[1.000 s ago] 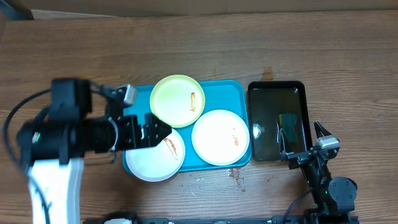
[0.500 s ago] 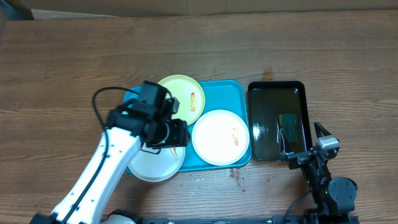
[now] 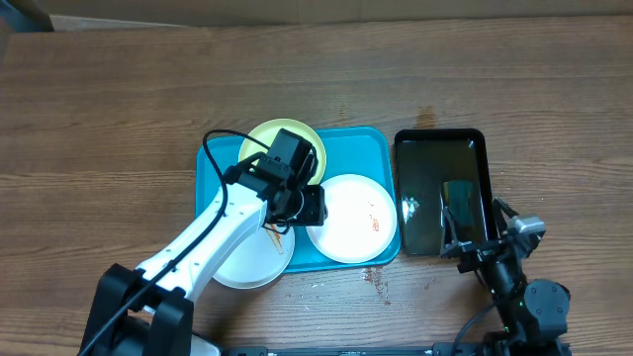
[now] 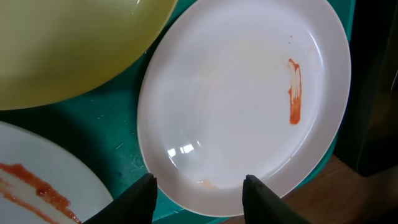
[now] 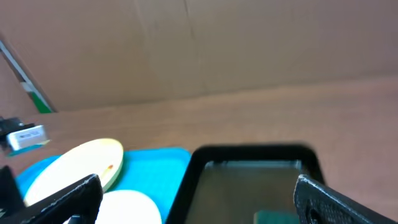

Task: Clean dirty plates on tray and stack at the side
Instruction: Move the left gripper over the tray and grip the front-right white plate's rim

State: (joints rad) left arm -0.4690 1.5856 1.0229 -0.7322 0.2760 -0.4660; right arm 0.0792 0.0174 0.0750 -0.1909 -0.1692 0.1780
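Turquoise plastic marks the tray (image 3: 351, 148), which lies in the middle of the wooden tabletop (image 3: 119, 109) and carries all three dirty plates. The yellow-green plate (image 3: 259, 148) sits at the far left, its edge over the tray's far rim. A white plate (image 3: 356, 222) lies at the near right, inside the rim, with a short reddish smear (image 4: 294, 99) near its right side. The second white plate (image 3: 242, 262) sits at the near left, streaked red, and overhangs the tray's near edge onto the tabletop.

The left arm reaches in from the near left, lying across that overhanging plate and covering part of the yellow-green one. The left gripper (image 4: 199, 186) hangs over the left rim of the right white plate; its jaws stand partly apart with bare plate showing between them, nothing clasped.

A glossy black tray (image 3: 440, 193) lies just beside the turquoise one on the right. The right gripper (image 3: 482, 229) hovers at its near end, jaws spread wide and empty. Dark spots (image 3: 376, 277) stain the wood just in front of the turquoise tray.
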